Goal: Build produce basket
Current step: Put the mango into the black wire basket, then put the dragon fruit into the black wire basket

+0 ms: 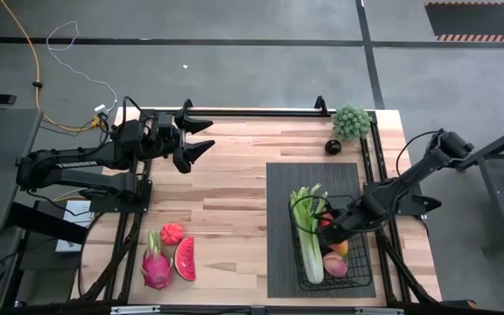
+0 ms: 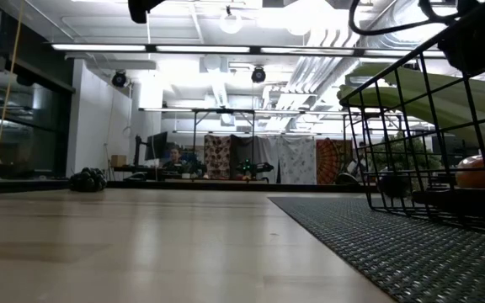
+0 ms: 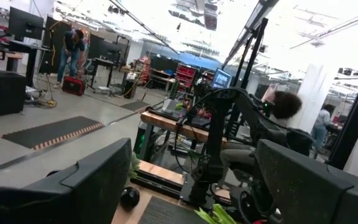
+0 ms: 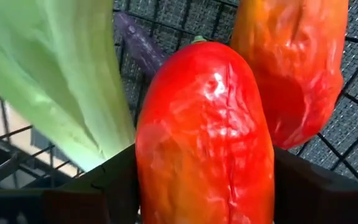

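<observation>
right claw [image 1: 332, 229] | red produce [image 4: 204, 134] between its fingers | inside basket [image 1: 361, 278]

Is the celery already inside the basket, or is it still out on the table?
Inside. In the high view the celery lies within the basket, along one wall, beside other produce.

The black wire basket [image 1: 335, 254] holds green celery [image 1: 308, 229] and a shiny red-orange pepper [image 4: 207, 137].
</observation>
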{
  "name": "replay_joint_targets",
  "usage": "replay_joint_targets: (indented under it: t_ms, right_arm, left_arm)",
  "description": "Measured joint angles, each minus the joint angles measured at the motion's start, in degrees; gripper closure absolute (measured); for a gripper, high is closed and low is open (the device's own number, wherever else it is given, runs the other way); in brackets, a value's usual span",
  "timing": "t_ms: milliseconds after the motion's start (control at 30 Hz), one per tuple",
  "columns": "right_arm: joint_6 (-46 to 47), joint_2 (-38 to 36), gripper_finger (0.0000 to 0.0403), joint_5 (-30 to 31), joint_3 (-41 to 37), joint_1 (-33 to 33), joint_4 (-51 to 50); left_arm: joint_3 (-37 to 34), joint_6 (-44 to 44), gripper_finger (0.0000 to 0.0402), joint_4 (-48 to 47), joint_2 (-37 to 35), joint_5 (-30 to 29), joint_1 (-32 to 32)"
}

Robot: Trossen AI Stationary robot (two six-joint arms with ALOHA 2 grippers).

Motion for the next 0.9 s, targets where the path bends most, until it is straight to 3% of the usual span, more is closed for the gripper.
replay_joint_targets:
  t_ms: [600,900]
  right_arm:
    - [-1.07,1.08,0.0125,-0.18,0.0,-0.13,0.35]
    - [0.12,-4.15,0.0024,-1.96,0.0,-0.15,0.56]
  left_arm:
    - [0.0,0.43,0.0064,0.02,0.0,0.0,0.0]
    - [0.0,0.45,0.0064,0.02,0.0,0.0,0.0]
